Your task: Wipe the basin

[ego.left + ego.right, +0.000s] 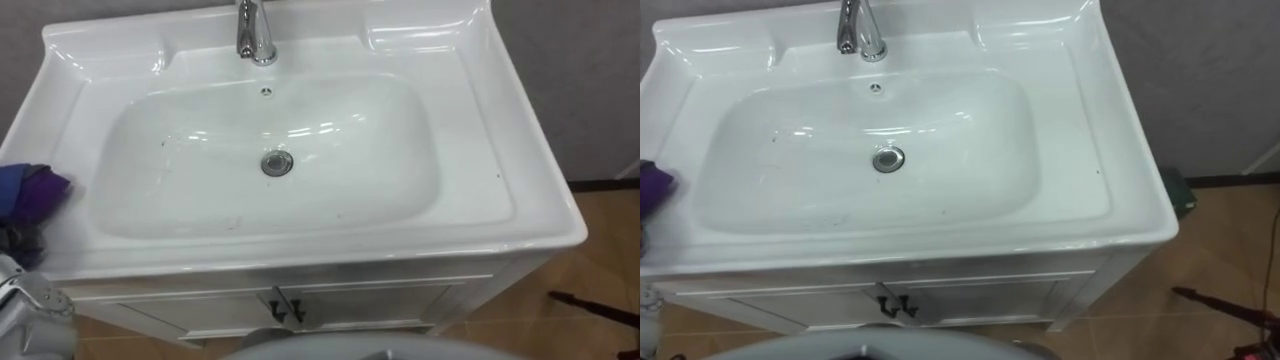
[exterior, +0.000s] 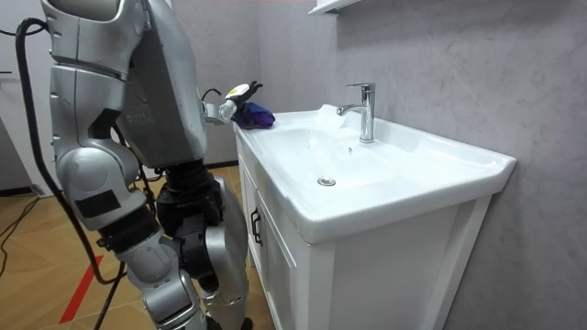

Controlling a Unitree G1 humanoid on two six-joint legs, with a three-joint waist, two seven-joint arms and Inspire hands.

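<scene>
Left hand [image 2: 234,99] is open beside a purple cloth [image 1: 35,190] at the left edge of the basin [image 1: 470,190], probably to begin wiping there. Tap [image 1: 255,35] and drain [image 1: 277,163] are further right, well apart from the cloth.

Open above the basin [image 1: 350,170] from front and right; blocked at the back rim by the faucet [image 1: 255,35], at the left rim by the cloth [image 1: 35,192].

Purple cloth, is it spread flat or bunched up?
Bunched up: the purple cloth is a crumpled wad at the basin's left rim.
</scene>
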